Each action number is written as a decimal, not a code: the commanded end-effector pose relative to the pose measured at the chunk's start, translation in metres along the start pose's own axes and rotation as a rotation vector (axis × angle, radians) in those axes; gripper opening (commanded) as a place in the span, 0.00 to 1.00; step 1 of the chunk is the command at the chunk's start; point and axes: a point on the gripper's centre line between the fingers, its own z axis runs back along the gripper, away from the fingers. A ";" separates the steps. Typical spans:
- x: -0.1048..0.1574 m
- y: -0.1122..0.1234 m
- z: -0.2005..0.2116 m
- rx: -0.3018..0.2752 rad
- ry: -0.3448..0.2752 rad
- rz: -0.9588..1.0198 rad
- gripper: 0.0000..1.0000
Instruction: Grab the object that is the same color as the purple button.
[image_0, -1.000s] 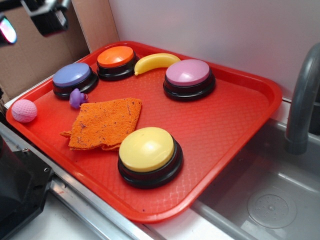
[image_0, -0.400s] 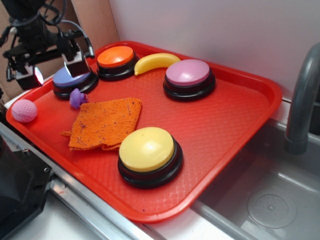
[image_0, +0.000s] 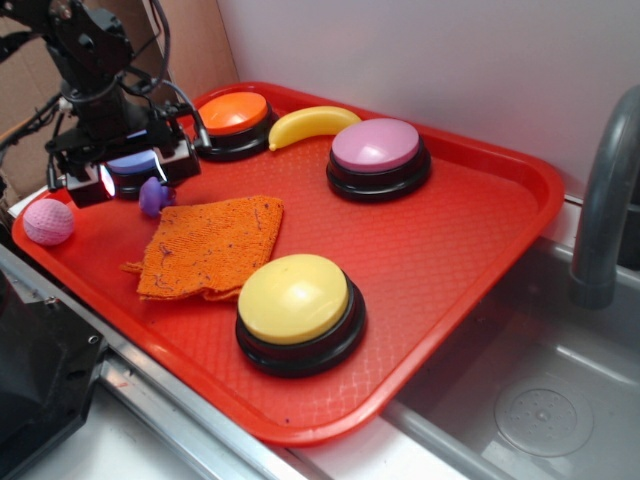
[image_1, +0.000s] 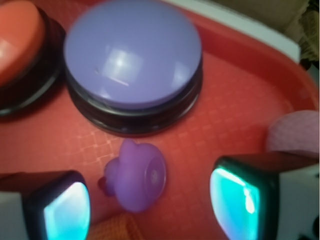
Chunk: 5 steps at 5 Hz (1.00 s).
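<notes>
My pincer (image_1: 150, 210) hangs wide open just above the red tray (image_0: 460, 250), its two glowing fingertips (image_1: 65, 210) set well apart at the bottom of the wrist view. Between them, a little nearer the left pad, sits the small purple duck toy (image_1: 136, 176), lying on the tray floor and touching neither finger. From the outside view my arm stands over the tray's far left corner, with the duck (image_0: 153, 195) just below and to the right of the lit pads.

Just beyond the duck is the purple button (image_1: 131, 55), its bluish-violet dome on a black base; a narrow strip of tray shows between the two. In the outside view my gripper covers most of that button (image_0: 135, 163). The orange button (image_1: 17, 37) stands beside it. The pink dimpled ball (image_0: 48, 221) rests at the tray's left edge, near my right finger.

The orange cloth (image_0: 210, 247) lies crumpled next to the duck. Farther out are the yellow button (image_0: 293, 298), the mauve button (image_0: 376, 146) and the banana (image_0: 312, 124).
</notes>
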 end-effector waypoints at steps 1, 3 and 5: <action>0.011 -0.002 -0.010 -0.023 -0.031 -0.008 1.00; 0.012 -0.002 -0.014 -0.048 -0.046 0.023 0.00; 0.019 -0.009 0.013 -0.097 -0.011 0.037 0.00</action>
